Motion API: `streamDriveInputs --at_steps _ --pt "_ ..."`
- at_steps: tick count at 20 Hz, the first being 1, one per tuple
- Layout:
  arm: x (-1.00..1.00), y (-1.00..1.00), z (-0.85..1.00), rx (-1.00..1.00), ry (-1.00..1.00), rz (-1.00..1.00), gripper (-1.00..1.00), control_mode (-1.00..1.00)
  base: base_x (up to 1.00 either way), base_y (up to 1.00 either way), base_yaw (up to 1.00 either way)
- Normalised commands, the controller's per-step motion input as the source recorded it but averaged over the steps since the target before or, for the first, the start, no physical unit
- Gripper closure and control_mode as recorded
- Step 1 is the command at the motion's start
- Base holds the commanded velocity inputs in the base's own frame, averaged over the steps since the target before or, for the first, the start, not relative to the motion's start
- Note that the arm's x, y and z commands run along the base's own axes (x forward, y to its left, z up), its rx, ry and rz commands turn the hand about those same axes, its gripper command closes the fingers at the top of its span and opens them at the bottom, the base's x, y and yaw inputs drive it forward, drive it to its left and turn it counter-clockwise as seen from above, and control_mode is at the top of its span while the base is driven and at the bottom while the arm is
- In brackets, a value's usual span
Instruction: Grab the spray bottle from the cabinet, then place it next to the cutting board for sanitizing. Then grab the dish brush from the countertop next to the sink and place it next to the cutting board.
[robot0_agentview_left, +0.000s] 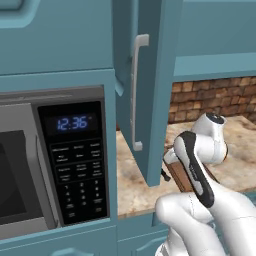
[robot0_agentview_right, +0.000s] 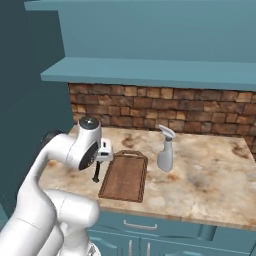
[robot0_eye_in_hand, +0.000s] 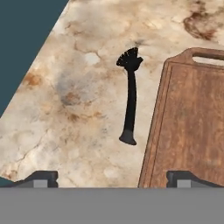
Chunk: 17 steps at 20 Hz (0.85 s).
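Your gripper (robot0_eye_in_hand: 112, 178) hangs spread wide, empty, over the dish brush (robot0_eye_in_hand: 129, 98), which lies just beside the cutting board (robot0_eye_in_hand: 188, 118). Retreat carelessly and you could knock it away.

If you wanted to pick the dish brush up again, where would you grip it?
Probably mid-handle, from straight above. The dish brush lies flat on the counter beside the cutting board; its thin stick handle is bare, with free counter either side for the fingers.
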Motion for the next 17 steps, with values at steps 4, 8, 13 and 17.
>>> streamDriveInputs --at_steps 4,8,13,17 --pt "-0.8 -0.28 0.91 0.0 -0.07 0.0 -1.0 -1.0 0.0 0.0 0.0" --pt "-0.68 -0.14 1.0 0.0 -0.16 -0.01 -1.0 -1.0 0.0 0.0 0.0" --pt "-0.56 0.0 1.0 0.0 -0.16 -0.04 -1.0 -1.0 0.0 0.0 0.0" --pt "-0.63 0.0 1.0 0.0 -0.03 -0.03 -1.0 -1.0 0.0 0.0 0.0"
